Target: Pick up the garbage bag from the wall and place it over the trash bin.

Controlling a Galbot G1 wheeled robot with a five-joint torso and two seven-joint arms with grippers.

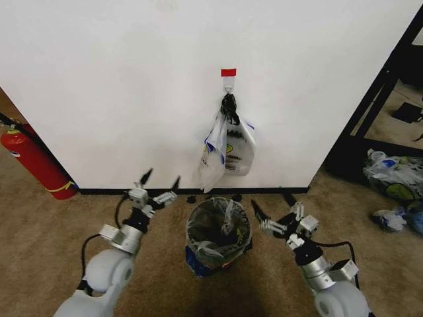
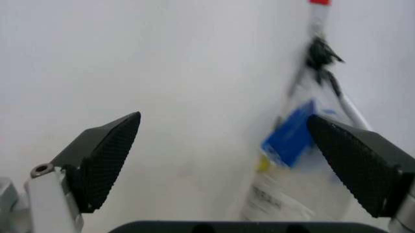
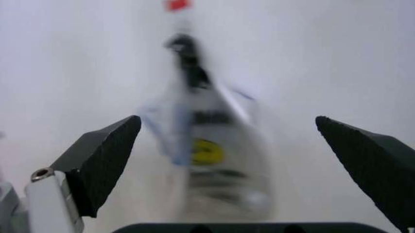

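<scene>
Blurred garbage bag between hand's tips

**Robot body: build and finish**

Two arms, pale grey rounded shells, silver ring joints near wrists. Black cable loops along each forearm. Left gripper and right gripper: silver-white knuckle blocks, slim black pointed fingers with cross-hatched textured pads. Small round screw on the white finger mount. Dark wrist housing edge.
</scene>
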